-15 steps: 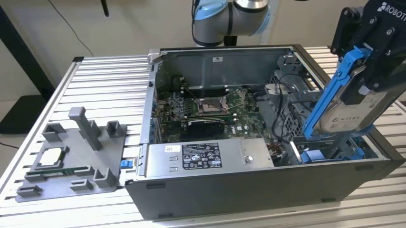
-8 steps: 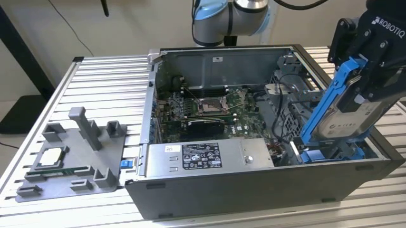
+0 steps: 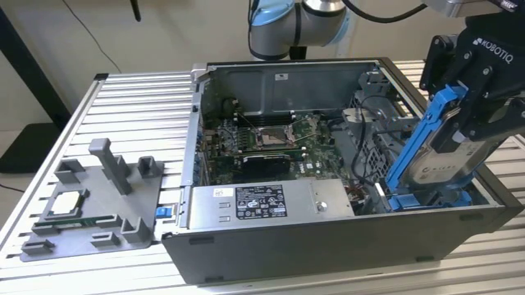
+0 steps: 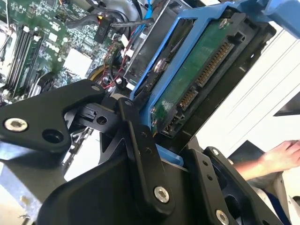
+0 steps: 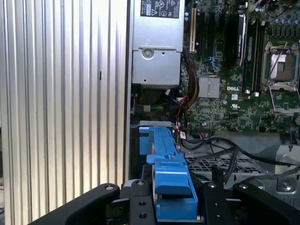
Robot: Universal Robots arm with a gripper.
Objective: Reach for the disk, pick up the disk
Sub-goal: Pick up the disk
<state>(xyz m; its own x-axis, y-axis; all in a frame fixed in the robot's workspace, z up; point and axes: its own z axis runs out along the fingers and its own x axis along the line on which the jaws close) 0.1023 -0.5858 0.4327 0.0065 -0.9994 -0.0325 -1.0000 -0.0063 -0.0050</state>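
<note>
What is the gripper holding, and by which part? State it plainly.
The gripper holds the flat silver hard drive with blue plastic rails, clamped at its raised upper end.

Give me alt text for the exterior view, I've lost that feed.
The hand holds the disk by its blue rails, tilted steeply, over the open case at the exterior view's right. Inside lie a motherboard and a grey box; a grey fixture sits on the table at the left.
</note>
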